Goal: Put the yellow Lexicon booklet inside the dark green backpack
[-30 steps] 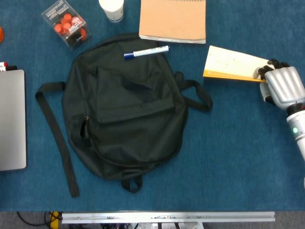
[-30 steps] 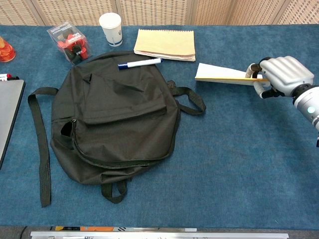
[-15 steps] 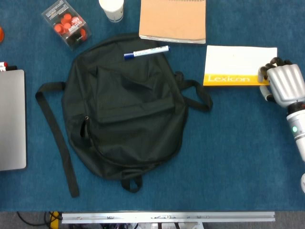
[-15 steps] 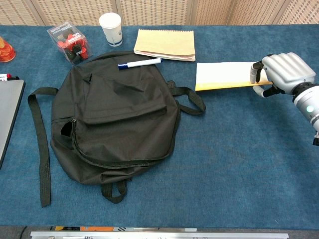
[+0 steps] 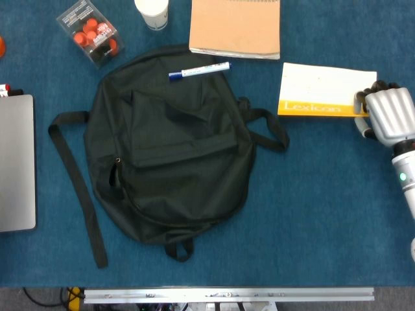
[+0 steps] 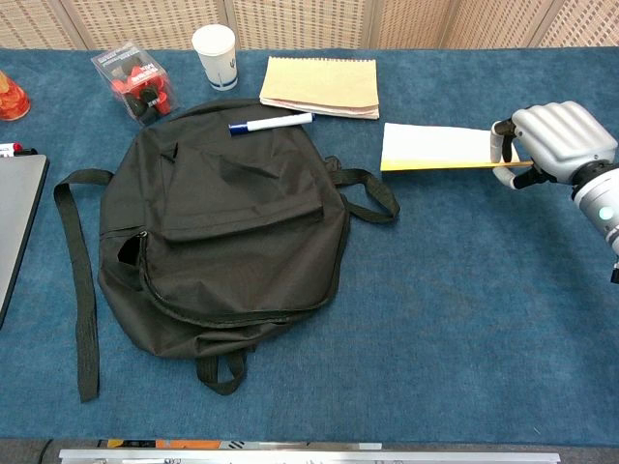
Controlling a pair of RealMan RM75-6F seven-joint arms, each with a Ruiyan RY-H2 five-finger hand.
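In the head view, the yellow Lexicon booklet is being held at its right edge by the right hand, with the fingers closed over that edge. The booklet is being kept to the right of the dark green backpack, apart from it and just beyond its right strap. The booklet is judged to be light, thin and somewhat flexible, so a grip along one edge is likely to let the free end sag; a hold nearer the spine or middle would probably be steadier. The backpack is lying flat on the blue surface and looks soft and collapsed. A zip is being seen partly open at its left side, but what is inside cannot be told. A blue marker is resting on the backpack's upper part. Above the backpack, a tan notepad, a white cup and a clear box of red pieces are being shown. A laptop is lying to the backpack's left.

In the chest view, the booklet is being seen lifted slightly off the surface, nearly level, with the right hand clamped on its right end. The backpack is lying limp, its side opening gaping a little. The left hand is not being shown in either view.
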